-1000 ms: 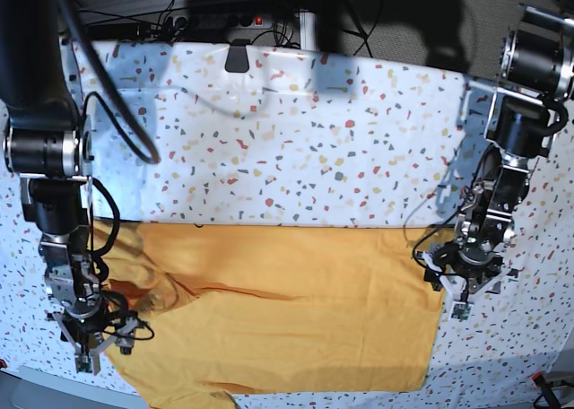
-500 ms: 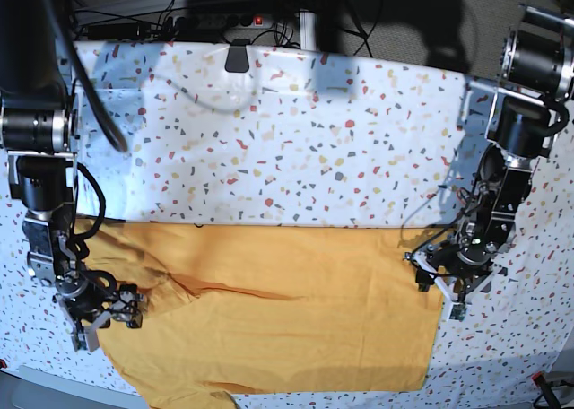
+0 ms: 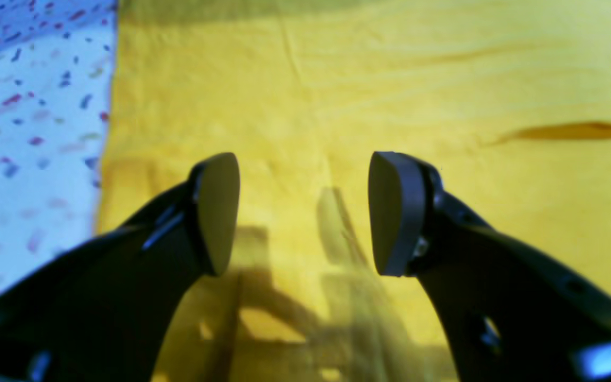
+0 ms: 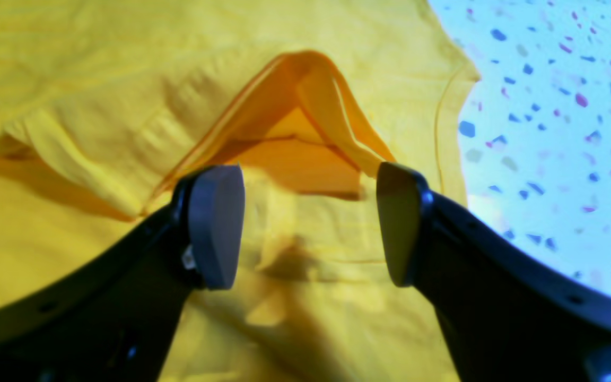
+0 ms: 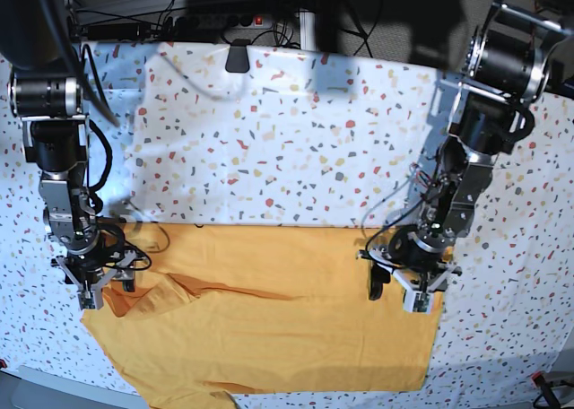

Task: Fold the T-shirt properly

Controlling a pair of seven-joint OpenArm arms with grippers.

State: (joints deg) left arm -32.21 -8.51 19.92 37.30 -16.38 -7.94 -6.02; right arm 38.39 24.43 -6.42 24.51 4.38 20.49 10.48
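The orange-yellow T-shirt (image 5: 287,337) lies spread across the near half of the table, with a rumpled fold near its left end. My left gripper (image 5: 399,285) is open and hovers low over the shirt just inside its right edge. In the left wrist view the left gripper (image 3: 303,212) has flat cloth (image 3: 390,79) between its open jaws. My right gripper (image 5: 97,283) is open over the shirt's upper left corner. In the right wrist view the right gripper (image 4: 308,223) is open, with a raised tent-like fold (image 4: 295,127) of the shirt just beyond it. No black marks show.
A speckled terrazzo-pattern cloth (image 5: 296,149) covers the table. A small black object (image 5: 238,57) sits at the far edge, with cables behind it. The table's front edge runs just below the shirt's hem at the bottom left.
The left gripper has moved left, from the shirt's right edge to just inside it. The right gripper has moved up to the upper left corner. The shirt's left end has shifted.
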